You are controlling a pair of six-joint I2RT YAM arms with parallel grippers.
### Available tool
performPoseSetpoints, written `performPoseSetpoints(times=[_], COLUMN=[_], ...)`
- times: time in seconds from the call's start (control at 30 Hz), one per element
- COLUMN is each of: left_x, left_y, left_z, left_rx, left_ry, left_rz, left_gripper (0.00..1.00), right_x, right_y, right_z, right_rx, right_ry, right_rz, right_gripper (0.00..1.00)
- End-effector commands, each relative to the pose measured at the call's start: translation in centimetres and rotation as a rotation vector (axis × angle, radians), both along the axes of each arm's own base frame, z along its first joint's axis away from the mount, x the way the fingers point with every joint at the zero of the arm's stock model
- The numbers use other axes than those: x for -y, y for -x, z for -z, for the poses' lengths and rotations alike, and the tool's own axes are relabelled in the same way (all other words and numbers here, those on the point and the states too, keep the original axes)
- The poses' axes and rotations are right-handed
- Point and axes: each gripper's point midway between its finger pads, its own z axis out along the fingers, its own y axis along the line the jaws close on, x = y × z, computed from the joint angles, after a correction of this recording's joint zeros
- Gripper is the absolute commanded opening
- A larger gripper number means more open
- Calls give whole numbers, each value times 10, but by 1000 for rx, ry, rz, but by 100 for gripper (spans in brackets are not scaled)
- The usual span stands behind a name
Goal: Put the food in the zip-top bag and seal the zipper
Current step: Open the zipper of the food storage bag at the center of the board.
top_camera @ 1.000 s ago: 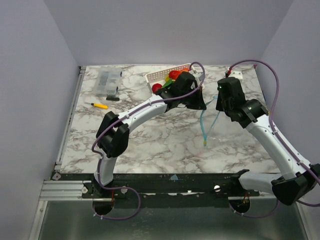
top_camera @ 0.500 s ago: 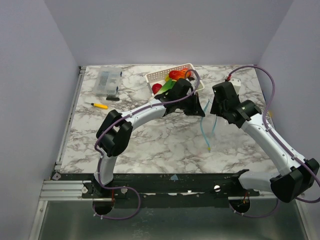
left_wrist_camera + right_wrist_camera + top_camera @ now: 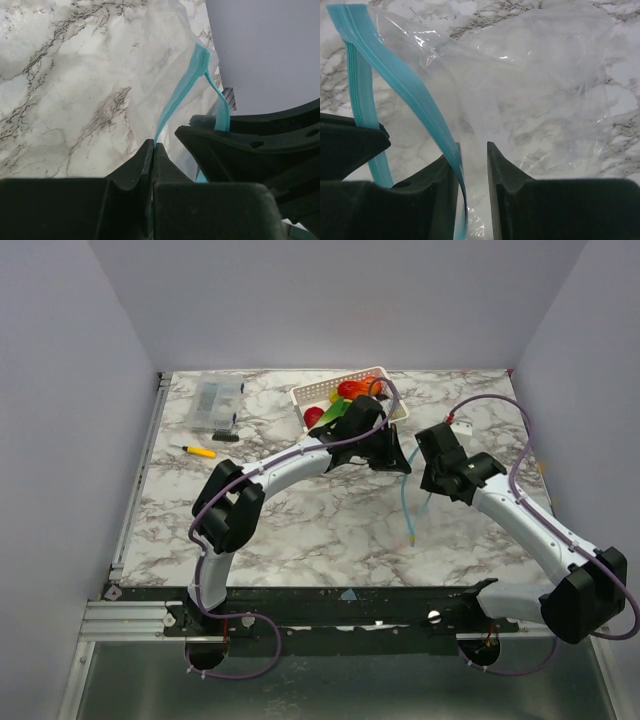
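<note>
One change: right gripper (image 3: 472,150) moved in, jaws now parted around zipper (image 3: 405,85) | left gripper (image 3: 152,150) clamped on zipper | likely opening bag (image 3: 545,75) | food (image 3: 348,390) unbagged

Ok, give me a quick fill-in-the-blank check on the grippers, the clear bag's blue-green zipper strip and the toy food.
The left gripper is ___ on the blue-green zipper strip of the clear soft plastic bag. The right gripper has its jaws ___, with that strip between them. The glossy toy food lies in the white perforated ___, not the bag.
Missing: shut; apart; basket.
</note>
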Motion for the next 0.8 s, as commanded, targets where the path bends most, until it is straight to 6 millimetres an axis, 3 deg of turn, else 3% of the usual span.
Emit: performPoseSetpoints(times=[0.0, 0.07, 0.1, 0.2, 0.27, 0.43, 0.6, 0.67, 0.77], left_x=[-2, -5, -7, -13, -19, -18, -16, -16, -25], left_y=[-1, -2, -1, 10, 21, 46, 55, 51, 22], left_z=[-22, -17, -15, -9, -4, -7, -1, 8, 31], left_rx=[47, 54, 60, 59, 32, -27, -38, -51, 13], left_ry=[13, -14, -24, -24, -5, 98, 94, 67, -58], left_rz=[25, 27, 32, 54, 56, 107, 130, 124, 42], left_gripper=[0, 0, 0, 34, 48, 60, 60, 53, 30], right_x=[9, 17, 17, 4, -6, -13, -13, -11, 0], right_y=[0, 1, 0, 0, 0, -5, -9, -9, -8], right_z=[-21, -34, -40, -53, -57, -54, -56, -57, -61], right_rx=[58, 90, 112, 173, 204, 227, 248, 252, 239], right_ry=[34, 66, 65, -23, -92, -126, -121, -106, -42], right_rz=[-17, -15, -26, -82, -92, -100, -106, -107, -97], right_gripper=[20, 1, 1, 1, 1, 1, 1, 1, 1])
